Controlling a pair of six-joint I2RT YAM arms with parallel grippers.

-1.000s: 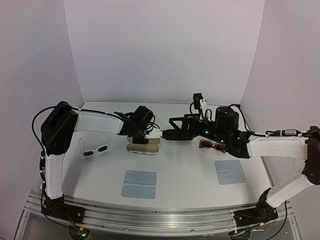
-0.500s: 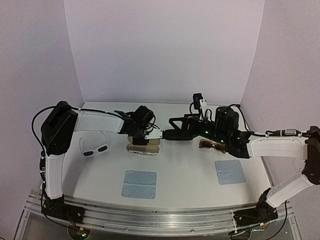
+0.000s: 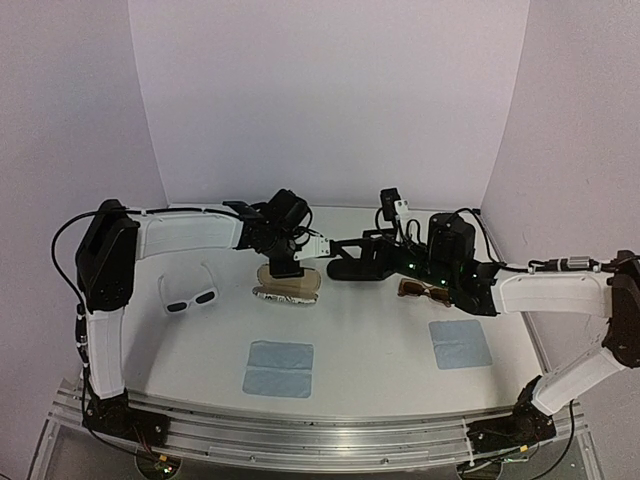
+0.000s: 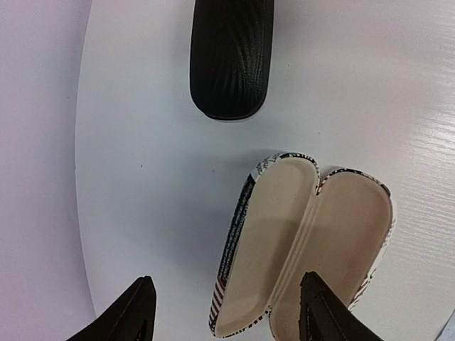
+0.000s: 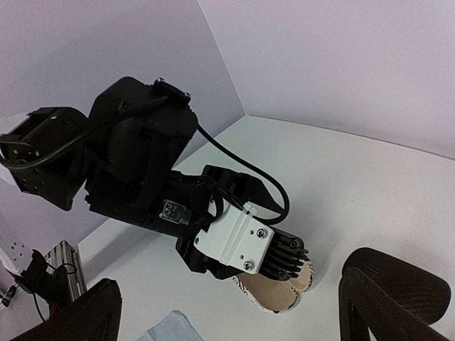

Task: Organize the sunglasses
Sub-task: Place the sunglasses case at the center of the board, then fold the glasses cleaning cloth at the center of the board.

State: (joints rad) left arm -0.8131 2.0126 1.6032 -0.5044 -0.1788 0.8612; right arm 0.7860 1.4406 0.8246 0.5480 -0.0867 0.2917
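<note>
Sunglasses lay uncased, white pair (image 3: 190, 299) and brown pair (image 3: 424, 291); striped case (image 4: 306, 241) open; left gripper (image 4: 226, 278) released, right gripper (image 5: 227, 291) seemingly too; next called for fetching one.

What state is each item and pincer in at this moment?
Striped case: open, empty.
Black case: shut.
White sunglasses: uncased, lying loose.
Brown sunglasses: uncased, lying loose.
Left pincer: open, empty.
Right pincer: open, empty.
Two cloths: flat.

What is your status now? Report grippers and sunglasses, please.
Left gripper and right gripper open, empty. White sunglasses and brown sunglasses on table, uncased. Striped case open below left gripper; arms close together there.
</note>
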